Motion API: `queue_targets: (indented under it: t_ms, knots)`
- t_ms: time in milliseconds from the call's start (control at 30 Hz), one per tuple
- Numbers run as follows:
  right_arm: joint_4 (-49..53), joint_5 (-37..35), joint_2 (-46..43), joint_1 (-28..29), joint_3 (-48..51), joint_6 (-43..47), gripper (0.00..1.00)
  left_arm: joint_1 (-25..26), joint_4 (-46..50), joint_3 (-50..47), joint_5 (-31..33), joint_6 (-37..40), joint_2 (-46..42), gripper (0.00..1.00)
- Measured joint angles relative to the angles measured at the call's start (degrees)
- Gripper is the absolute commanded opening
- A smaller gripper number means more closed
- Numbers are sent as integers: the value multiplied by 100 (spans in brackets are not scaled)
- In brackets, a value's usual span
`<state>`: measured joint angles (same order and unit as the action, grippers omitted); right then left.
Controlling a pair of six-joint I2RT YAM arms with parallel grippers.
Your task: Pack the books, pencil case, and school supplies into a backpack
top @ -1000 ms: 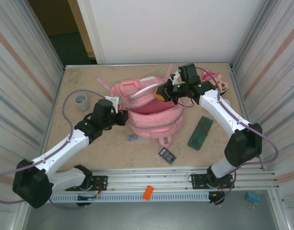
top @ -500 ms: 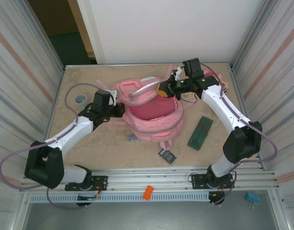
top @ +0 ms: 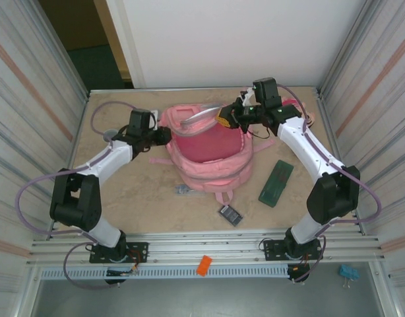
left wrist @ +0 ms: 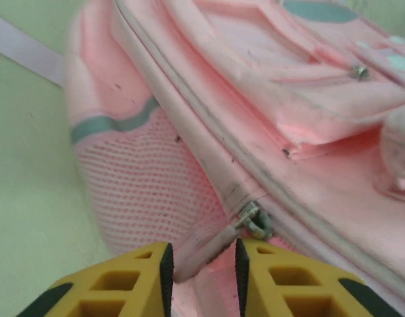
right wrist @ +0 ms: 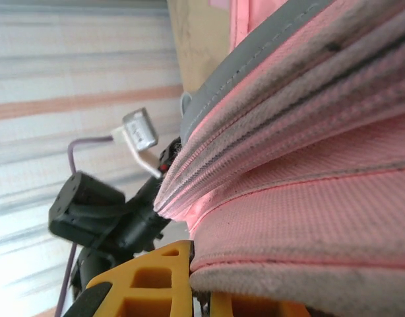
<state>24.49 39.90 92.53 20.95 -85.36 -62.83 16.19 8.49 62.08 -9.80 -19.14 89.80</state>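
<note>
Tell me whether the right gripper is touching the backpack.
Touching. The right wrist view shows it plainly: the right gripper has a thick pink seam fold of the backpack clamped between its jaws, with no gap.

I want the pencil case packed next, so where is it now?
In the top view, the pencil case lies on the table, right of the backpack, beyond the calculator.

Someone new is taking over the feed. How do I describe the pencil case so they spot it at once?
Find the big pink backpack in the middle of the table. On the bare surface just right of it lies the pencil case, slanted. It is long, narrow and dark green, unlike the short black calculator nearer the front edge.
</note>
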Motion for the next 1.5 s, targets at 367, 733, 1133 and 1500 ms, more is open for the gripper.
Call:
queue_targets:
  t_ms: [367, 733, 1133, 1500]
  knots:
    - [-1207, -802, 885, 332, -426, -527, 0, -70, 380, 555, -138, -280, -1029, 54]
    - [-1126, -1460, 1073, 634, -24, -280, 56, -70, 1108, -717, -177, -645, -2085, 55]
    - [1952, -2500, -1215, 57, 1248, 940, 91, -70, 1292, -1537, -173, -975, -2618, 55]
    - [3606, -3438, -1005, -1506, 2277, 2664, 99, -70, 1257, -1604, -157, -940, -2927, 55]
